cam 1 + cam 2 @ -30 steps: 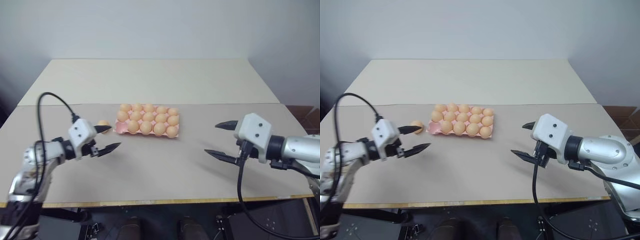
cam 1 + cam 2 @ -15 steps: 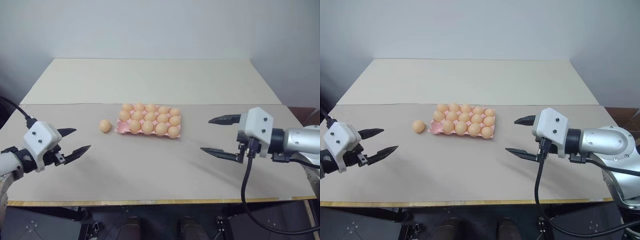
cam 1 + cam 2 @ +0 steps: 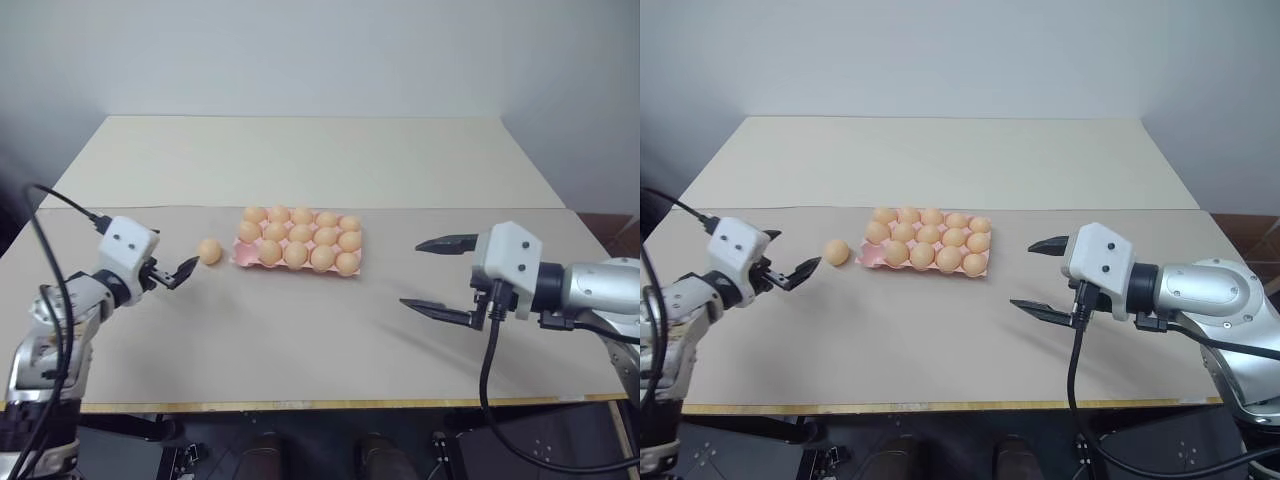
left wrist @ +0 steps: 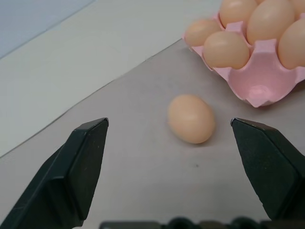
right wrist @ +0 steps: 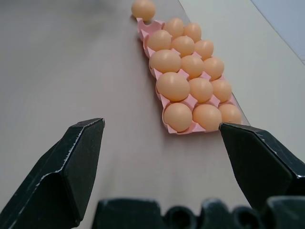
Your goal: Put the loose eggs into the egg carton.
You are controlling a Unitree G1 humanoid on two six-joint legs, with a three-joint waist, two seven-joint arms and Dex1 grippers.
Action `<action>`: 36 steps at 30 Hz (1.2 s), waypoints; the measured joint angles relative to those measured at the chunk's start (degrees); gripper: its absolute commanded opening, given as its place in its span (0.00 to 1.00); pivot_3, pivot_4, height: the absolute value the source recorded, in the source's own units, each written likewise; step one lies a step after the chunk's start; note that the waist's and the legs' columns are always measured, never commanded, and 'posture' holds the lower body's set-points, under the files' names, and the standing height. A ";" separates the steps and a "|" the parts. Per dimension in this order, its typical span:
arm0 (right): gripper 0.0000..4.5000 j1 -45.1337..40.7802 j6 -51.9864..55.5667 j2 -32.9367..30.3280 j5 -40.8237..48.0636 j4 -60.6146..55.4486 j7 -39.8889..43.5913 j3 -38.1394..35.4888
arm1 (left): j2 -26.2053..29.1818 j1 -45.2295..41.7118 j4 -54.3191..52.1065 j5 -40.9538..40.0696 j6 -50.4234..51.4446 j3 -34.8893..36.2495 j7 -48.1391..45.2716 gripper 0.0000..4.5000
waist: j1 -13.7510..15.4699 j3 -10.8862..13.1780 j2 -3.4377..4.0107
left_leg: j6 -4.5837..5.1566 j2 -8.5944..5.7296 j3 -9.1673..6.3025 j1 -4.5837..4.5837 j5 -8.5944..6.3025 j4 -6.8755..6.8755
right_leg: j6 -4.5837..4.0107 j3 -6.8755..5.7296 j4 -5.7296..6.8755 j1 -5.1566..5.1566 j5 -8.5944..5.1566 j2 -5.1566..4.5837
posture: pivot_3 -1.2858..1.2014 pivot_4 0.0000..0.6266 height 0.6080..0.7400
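The left gripper (image 4: 169,143) stood wide open and empty, near 1 loose egg (image 4: 191,118) lying just beside the egg carton (image 4: 259,81). The right gripper (image 5: 162,157) gaped wide, holding nothing.

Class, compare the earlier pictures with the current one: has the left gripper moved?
Yes. The left gripper swung out, away from the egg carton, then returned toward the loose egg beside it.

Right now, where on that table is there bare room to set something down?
Bare room: the table between the egg carton and the near edge, and the pale far half behind the carton. Crowded: the carton's left end, where a loose egg lies with the open left gripper beside it.
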 measured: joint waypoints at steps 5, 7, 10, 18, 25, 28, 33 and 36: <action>1.00 1.14 0.25 -0.37 -0.01 -1.07 -0.63 -0.84 | -1.62 -2.82 6.02 1.64 -0.60 -3.03 0.48 0.99 | 0.00 0.00 0.00 | 0.00 0.00 -0.02 0.06 0.00 0.01 | 0.00 0.00 0.06 0.03 0.00 0.01 | 0.52 0.24 1.00; 1.00 1.71 0.49 -0.80 0.01 -1.47 -1.10 -1.55 | -2.19 -4.18 8.39 2.60 -2.00 -3.85 0.86 0.99 | 0.06 0.00 0.00 | 0.00 -0.01 -0.01 0.05 0.00 0.02 | 0.00 -0.01 0.05 0.04 0.00 0.00 | 0.52 0.24 1.00; 1.00 2.58 1.17 -0.97 0.13 -2.00 -1.61 -1.88 | -3.45 -6.32 11.85 3.50 -3.74 -4.89 1.01 0.99 | 0.14 0.00 0.00 | 0.00 -0.02 -0.01 0.02 0.00 0.02 | 0.00 -0.01 0.03 0.03 0.00 0.00 | 0.52 0.24 1.00; 1.00 3.18 2.37 -1.24 0.49 -3.38 -2.81 -3.47 | -7.32 -12.23 22.02 6.52 -9.39 -9.24 2.13 0.99 | 0.49 -0.01 -0.02 | 0.00 -0.03 0.00 0.02 0.00 0.04 | 0.01 -0.01 0.04 0.04 0.01 0.01 | 0.52 0.24 1.00; 1.00 4.30 3.60 -1.43 0.61 -4.04 -3.31 -3.85 | -9.90 -16.81 30.26 8.98 -14.78 -10.51 4.37 0.99 | 0.61 -0.01 -0.02 | 0.00 -0.05 0.00 0.00 0.00 0.05 | 0.02 -0.03 0.03 0.04 0.01 -0.01 | 0.52 0.24 1.00; 1.00 4.47 3.87 -1.49 0.61 -4.08 -3.51 -4.03 | -10.48 -17.50 32.43 9.91 -17.41 -10.64 4.85 0.91 | 0.62 -0.01 -0.02 | 0.00 -0.05 0.00 0.02 0.00 0.05 | 0.02 -0.03 0.05 0.05 0.01 0.00 | 0.52 0.24 1.00; 1.00 4.72 4.06 -1.97 0.57 -4.10 -3.92 -4.51 | -10.76 -17.42 34.40 9.99 -20.57 -10.69 3.39 0.58 | 0.55 -0.01 -0.02 | 0.00 -0.04 0.00 0.03 0.01 0.05 | 0.02 -0.03 0.05 0.05 0.01 0.00 | 0.52 0.24 1.00; 1.00 4.73 4.07 -2.03 0.51 -4.09 -4.09 -4.51 | -10.76 -17.43 34.92 10.24 -21.25 -10.69 3.44 0.42 | 0.56 -0.01 -0.02 | 0.00 -0.04 0.00 0.03 0.01 0.05 | 0.02 -0.03 0.05 0.05 0.01 0.00 | 0.52 0.24 1.00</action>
